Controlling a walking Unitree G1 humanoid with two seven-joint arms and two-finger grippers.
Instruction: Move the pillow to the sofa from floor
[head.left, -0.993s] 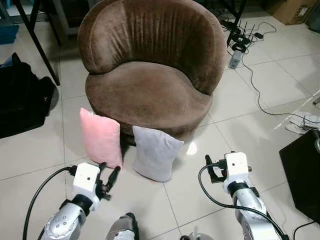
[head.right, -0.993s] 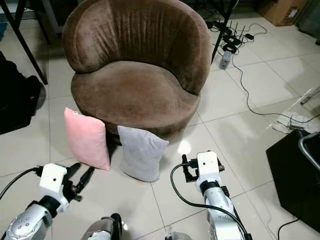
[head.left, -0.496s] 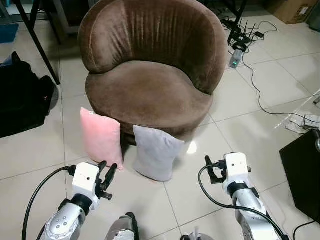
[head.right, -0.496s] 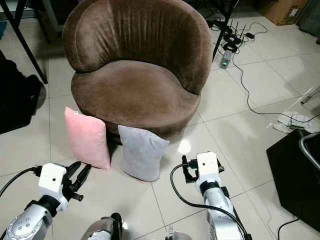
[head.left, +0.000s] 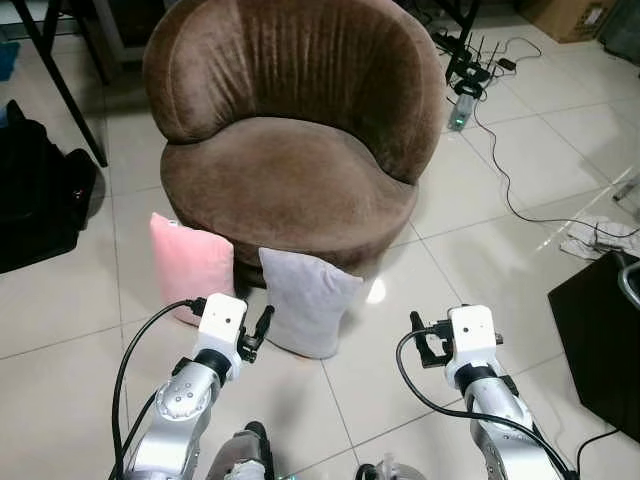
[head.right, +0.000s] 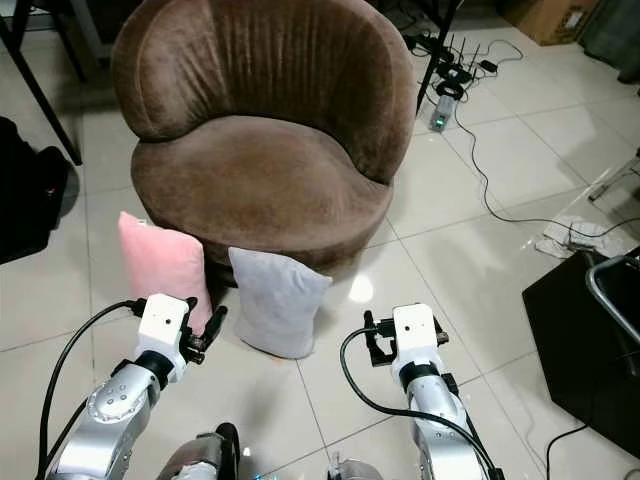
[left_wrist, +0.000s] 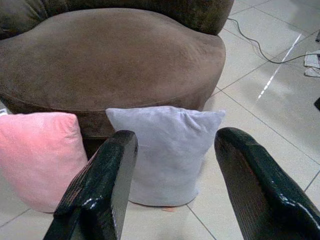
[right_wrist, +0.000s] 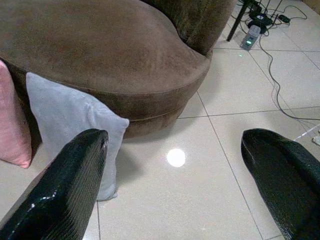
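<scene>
Two pillows stand on the tiled floor, leaning against the front of the round brown sofa (head.left: 290, 170): a grey pillow (head.left: 305, 300) and a pink pillow (head.left: 190, 265) to its left. My left gripper (head.left: 258, 330) is open, low over the floor just left of the grey pillow. In the left wrist view the grey pillow (left_wrist: 167, 150) sits straight ahead between the open fingers (left_wrist: 107, 180), a short way off. My right gripper (head.left: 418, 338) hovers open to the right of the grey pillow, apart from it. The sofa seat (right_wrist: 100, 55) is bare.
A black bag (head.left: 40, 200) lies on the floor at the left. Cables and a power strip (head.left: 465, 90) trail behind the sofa on the right. A black box (head.left: 600, 340) stands at the right edge, with white cloth (head.left: 600, 240) beyond it.
My left arm has swung right and forward, from in front of the pink pillow to beside the grey one. The right arm has stayed put. The camera shifted slightly.
</scene>
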